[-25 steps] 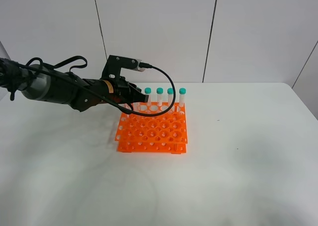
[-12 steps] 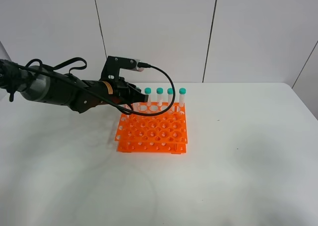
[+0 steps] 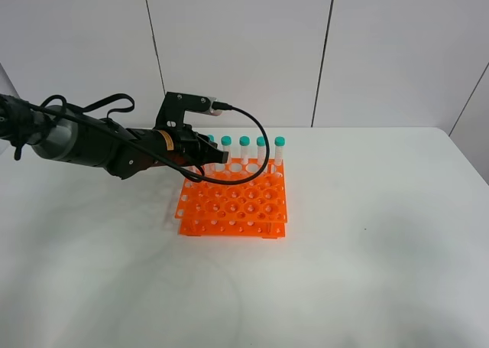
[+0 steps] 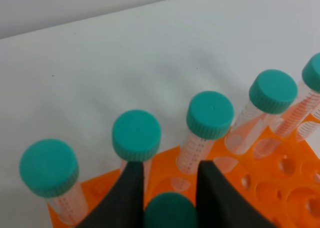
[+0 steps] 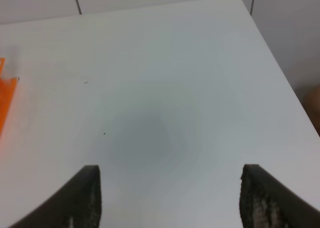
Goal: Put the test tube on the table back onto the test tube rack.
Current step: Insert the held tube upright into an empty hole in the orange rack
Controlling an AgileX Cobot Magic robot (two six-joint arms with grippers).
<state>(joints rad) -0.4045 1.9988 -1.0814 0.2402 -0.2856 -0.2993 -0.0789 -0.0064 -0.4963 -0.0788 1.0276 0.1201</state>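
In the left wrist view my left gripper (image 4: 168, 169) is shut on the test tube (image 4: 170, 210); its teal cap sits between the two black fingers (image 4: 132, 193). It hovers over the back left part of the orange test tube rack (image 3: 233, 203), just in front of a row of several teal-capped tubes (image 4: 210, 114). In the exterior view the left gripper (image 3: 220, 158) hides the held tube. My right gripper (image 5: 172, 198) stands open over bare table (image 5: 160, 87), holding nothing.
The rack stands mid-table with its back row of capped tubes (image 3: 261, 141) upright. The left arm and its cable (image 3: 260, 134) arch over the rack's back left corner. An orange edge of the rack (image 5: 4, 102) shows in the right wrist view.
My left gripper has shifted slightly left and lower over the rack's back left part, and one more cap of the back row shows beside it. The right gripper is unchanged.
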